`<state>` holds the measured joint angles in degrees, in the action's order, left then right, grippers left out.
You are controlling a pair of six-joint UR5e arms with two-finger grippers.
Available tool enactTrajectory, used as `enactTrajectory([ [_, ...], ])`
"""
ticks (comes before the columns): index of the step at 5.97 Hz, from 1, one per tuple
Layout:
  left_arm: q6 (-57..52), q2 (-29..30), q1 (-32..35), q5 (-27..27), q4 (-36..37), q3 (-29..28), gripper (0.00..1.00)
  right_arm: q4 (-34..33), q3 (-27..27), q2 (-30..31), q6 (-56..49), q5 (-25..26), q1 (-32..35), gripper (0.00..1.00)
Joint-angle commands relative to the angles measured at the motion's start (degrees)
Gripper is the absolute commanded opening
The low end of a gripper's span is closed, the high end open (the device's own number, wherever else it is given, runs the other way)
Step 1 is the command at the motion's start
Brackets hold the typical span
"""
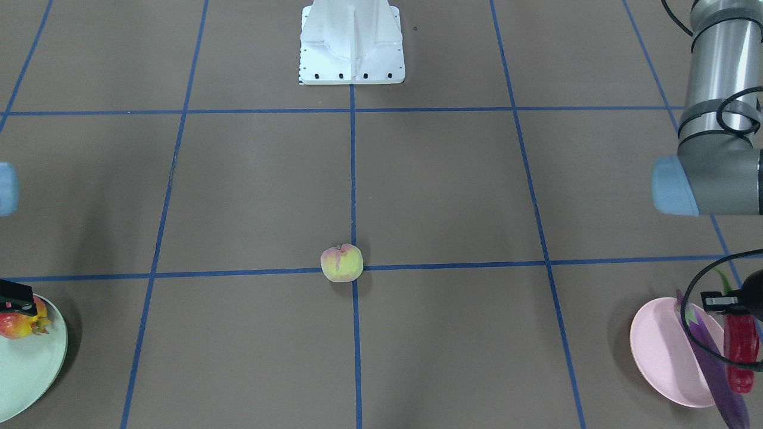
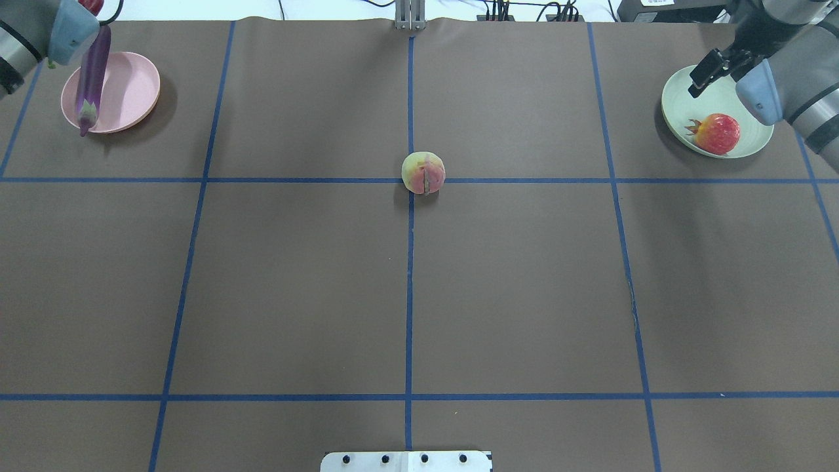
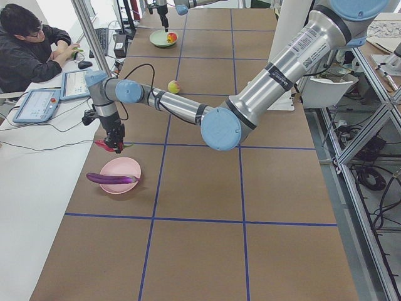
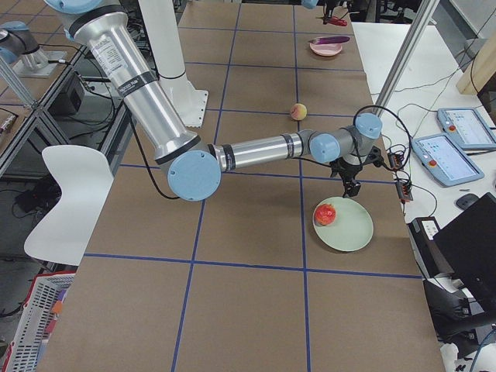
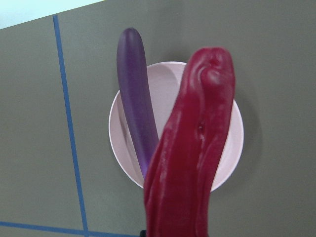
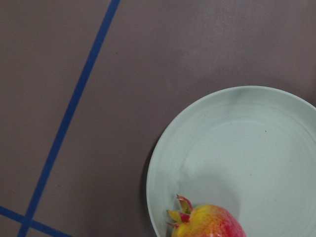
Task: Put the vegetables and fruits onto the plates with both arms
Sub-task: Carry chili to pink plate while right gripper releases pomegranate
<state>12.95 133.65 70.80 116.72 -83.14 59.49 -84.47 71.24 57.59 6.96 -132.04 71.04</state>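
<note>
Mid drop-off on the vegetable side. Pinches wrinkled dark-red chili pepper with green stem (image 5: 192,148) near the stem end in left gripper (image 3: 115,139), fingers pressed onto it. Hangs it above pale pink round matte plastic plate (image 5: 173,81), clear of the surface in the side view; exact tilt hard to call. Already has long slim glossy purple eggplant (image 3: 111,179) lying across that plate, both ends past the rim, one half of the plate bare.

Fruit side: finished with round red-and-yellow mottled pomegranate-like fruit with yellow crown (image 2: 716,133), sitting inside pale mint green round plastic plate (image 6: 247,148) near the rim. Hovers right gripper (image 2: 704,75) above that plate, near the fruit, not touching, holding nothing. Cannot tell whether its fingers are spread or pressed together: fingertips out of the wrist view, too small elsewhere.

Leaves round pink-yellow-green peach with brown stem (image 1: 341,263) on brown paper-covered table (image 2: 295,295) at centre, on the blue tape crossing, well apart from both plates and both grippers.

Judged past halfway: two items plated, a third about to land, peach untouched.

Next, likely: lower chili onto bare half of pink plate beside eggplant, then spread fingers. Calls for a low release, to avoid rolling the pepper over the shallow rim or knocking the overhanging eggplant. After that, probably right arm to centre: descend square over peach, close on widest part (round, prone to rolling if nudged off-centre), carry to green plate, set down beside pomegranate without bumping it.
</note>
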Motion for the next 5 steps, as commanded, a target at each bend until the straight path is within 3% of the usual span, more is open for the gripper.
enactTrajectory([
  [1,3.2,-0.4,-3.5,-3.1,-6.1,-4.3,0.00,-4.2,5.6,-1.7,8.7,-1.6,-0.7,1.00],
  [2,7.1,-0.4,-6.3,-6.0,-7.5,-4.6,0.00,-4.2,7.8,-1.9,12.2,-3.8,-1.0,1.00],
  [5,7.4,-0.3,-7.5,-10.5,-13.5,-10.0,0.00,-5.1,16.4,-2.2,28.1,-4.1,-6.3,1.00],
])
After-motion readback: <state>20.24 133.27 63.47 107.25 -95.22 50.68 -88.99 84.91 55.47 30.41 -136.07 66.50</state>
